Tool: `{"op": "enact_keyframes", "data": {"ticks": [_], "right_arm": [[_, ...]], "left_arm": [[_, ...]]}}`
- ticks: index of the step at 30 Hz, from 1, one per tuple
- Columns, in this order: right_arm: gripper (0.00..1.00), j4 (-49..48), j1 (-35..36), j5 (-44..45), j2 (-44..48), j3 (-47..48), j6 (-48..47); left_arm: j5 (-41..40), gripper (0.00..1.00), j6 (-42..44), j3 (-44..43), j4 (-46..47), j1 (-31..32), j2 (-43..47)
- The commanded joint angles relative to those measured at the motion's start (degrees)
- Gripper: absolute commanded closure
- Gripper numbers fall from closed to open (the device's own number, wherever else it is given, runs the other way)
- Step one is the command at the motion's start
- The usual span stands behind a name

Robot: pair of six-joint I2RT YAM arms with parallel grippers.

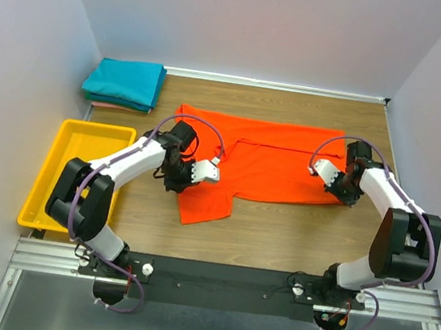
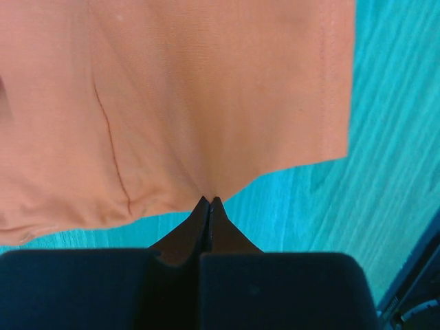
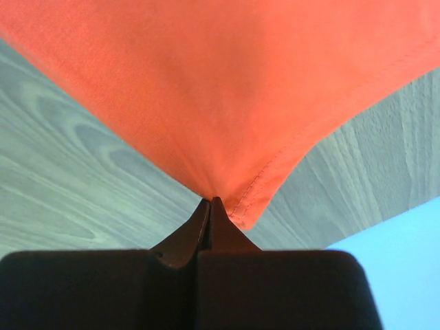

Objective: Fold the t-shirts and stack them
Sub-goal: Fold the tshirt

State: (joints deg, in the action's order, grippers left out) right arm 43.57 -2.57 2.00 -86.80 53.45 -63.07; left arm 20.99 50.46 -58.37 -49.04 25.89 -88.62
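Soft, even light falls from overhead; shadows on the table are faint. The left wrist view tints the wood teal and pales the orange-red t-shirt, perhaps slightly blurred.

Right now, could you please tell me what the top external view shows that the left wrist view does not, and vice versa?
Only the top external view shows the yellow tray, the folded teal t-shirt lying on a pale pink t-shirt, and the right tool at the right edge of the orange-red t-shirt. Only the left wrist view shows, close up, the left tool with its fingertips pressed together on the shirt's hem. Both show the orange-red t-shirt and the wooden table.
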Motion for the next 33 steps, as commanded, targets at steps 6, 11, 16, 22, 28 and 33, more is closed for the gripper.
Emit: {"op": "enact_keyframes", "data": {"ticks": [6,11,16,22,28,33], "right_arm": [[0.99,6.44,-0.68,-1.65,5.33,0.51,-0.21],[0.99,7.49,-2.44,-3.23,0.08,7.79,-0.91],[0.99,8.28,-2.44,-4.02,-5.38,14.3,-1.53],[1.0,8.9,-2.44,-4.11,-12.41,21.15,-3.29],[1.0,8.81,-2.44,-3.85,-18.05,26.35,-3.73],[0.99,8.81,-2.44,-3.49,-21.56,28.02,-3.73]], "left_arm": [[2.65,1.0,2.63,-5.08,-8.53,-1.45,4.33],[3.35,1.0,4.12,-15.17,-11.34,-5.06,-0.23],[3.09,1.0,4.91,-21.34,-11.08,-6.46,-6.37],[3.35,1.0,4.65,-29.16,-10.38,-8.05,-13.76],[2.12,1.0,5.18,-35.14,-10.29,-8.58,-19.57],[1.24,1.0,5.7,-40.15,-11.17,-8.66,-23.52]]}}
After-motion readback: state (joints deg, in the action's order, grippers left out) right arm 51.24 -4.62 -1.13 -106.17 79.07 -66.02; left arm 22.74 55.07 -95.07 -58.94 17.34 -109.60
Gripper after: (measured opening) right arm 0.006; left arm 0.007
